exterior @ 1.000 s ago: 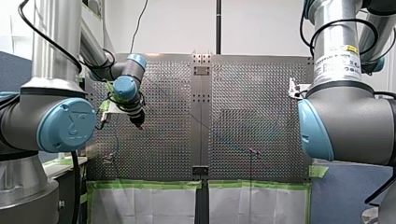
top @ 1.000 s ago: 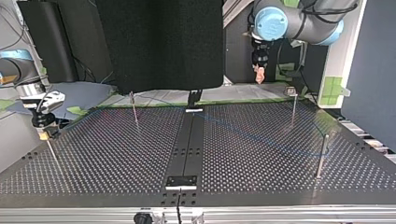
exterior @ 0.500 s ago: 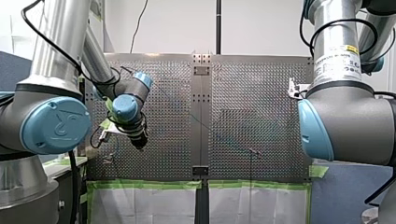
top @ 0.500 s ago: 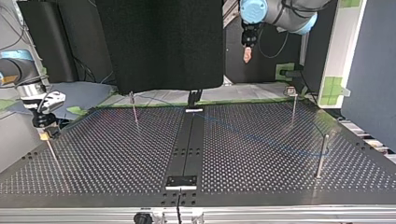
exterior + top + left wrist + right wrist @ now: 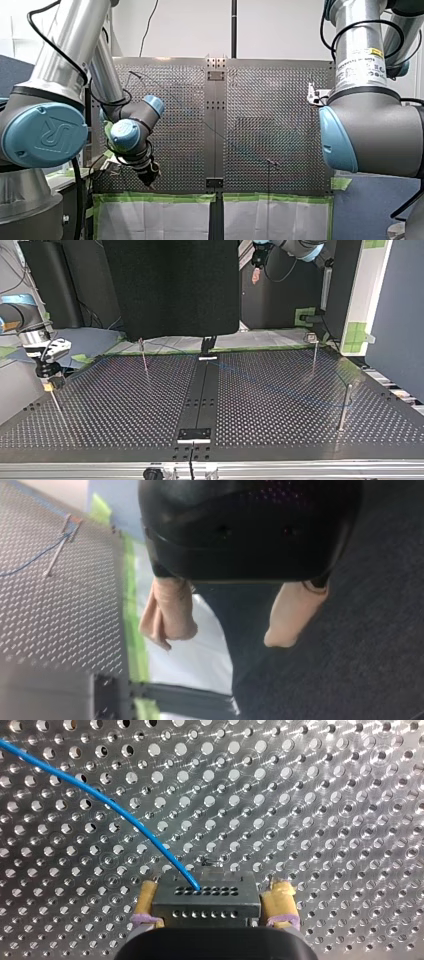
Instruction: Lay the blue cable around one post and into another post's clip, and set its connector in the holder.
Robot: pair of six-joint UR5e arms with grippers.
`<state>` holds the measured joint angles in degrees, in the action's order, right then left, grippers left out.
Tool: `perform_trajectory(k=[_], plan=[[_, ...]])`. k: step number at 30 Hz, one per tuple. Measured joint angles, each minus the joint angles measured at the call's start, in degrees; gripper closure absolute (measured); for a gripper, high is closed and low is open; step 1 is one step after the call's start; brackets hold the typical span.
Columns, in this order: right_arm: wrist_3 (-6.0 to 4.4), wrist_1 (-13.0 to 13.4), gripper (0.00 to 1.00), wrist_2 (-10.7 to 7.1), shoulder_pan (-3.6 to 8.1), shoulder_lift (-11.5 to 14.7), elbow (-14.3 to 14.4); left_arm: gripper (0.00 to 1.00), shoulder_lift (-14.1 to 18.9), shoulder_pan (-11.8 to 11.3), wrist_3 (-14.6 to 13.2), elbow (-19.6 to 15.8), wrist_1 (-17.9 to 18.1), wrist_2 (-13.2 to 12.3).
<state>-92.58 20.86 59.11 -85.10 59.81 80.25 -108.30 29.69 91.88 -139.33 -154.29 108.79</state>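
Right gripper (image 5: 215,889) clamped on grey connector (image 5: 205,907), close to perforated surface (image 5: 325,795). Blue cable (image 5: 100,795) runs from connector across the holes. Left gripper (image 5: 230,630): fingers apart, empty, high beyond the surface edge.

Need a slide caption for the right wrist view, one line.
Right gripper grips the connector on both sides, the blue cable arcing away from it above the perforated table.

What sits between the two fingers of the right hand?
A grey connector, the blue cable running out of it, held by the right hand; the right wrist view shows it.
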Motion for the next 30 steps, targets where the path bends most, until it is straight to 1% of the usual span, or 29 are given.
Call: perform_trajectory(k=[8, 11, 18, 20, 23, 30], plan=[[-0.2, -0.03, 0.11, 0.04, -0.08, 0.01, -0.05, 0.0, -4.7, 4.91, 0.13, -0.3, 4.89, -0.1], [-0.29, -0.02, 0.11, 0.04, -0.03, 0.01, -0.04, 0.0, -5.38, 6.52, 0.14, -0.3, 6.5, -0.12], [-0.35, -0.37, 0.11, 0.38, 0.05, 0.03, -0.06, 0.0, -5.62, 9.67, 0.14, -0.3, 9.64, -0.12], [-0.41, -0.42, 0.11, 0.6, 0.06, 0.03, -0.06, 0.0, -5.62, 10.39, 0.14, -0.3, 10.61, -0.12], [-0.49, -0.45, 0.11, 0.92, 0.06, 0.02, -0.06, 0.0, -5.65, 10.85, 0.14, -0.3, 11.99, -0.12], [-0.59, -0.4, 0.11, 1.36, 0.02, 0.0, -0.05, 0.0, -5.65, 11.01, 0.14, -0.3, 15.47, -0.26]])
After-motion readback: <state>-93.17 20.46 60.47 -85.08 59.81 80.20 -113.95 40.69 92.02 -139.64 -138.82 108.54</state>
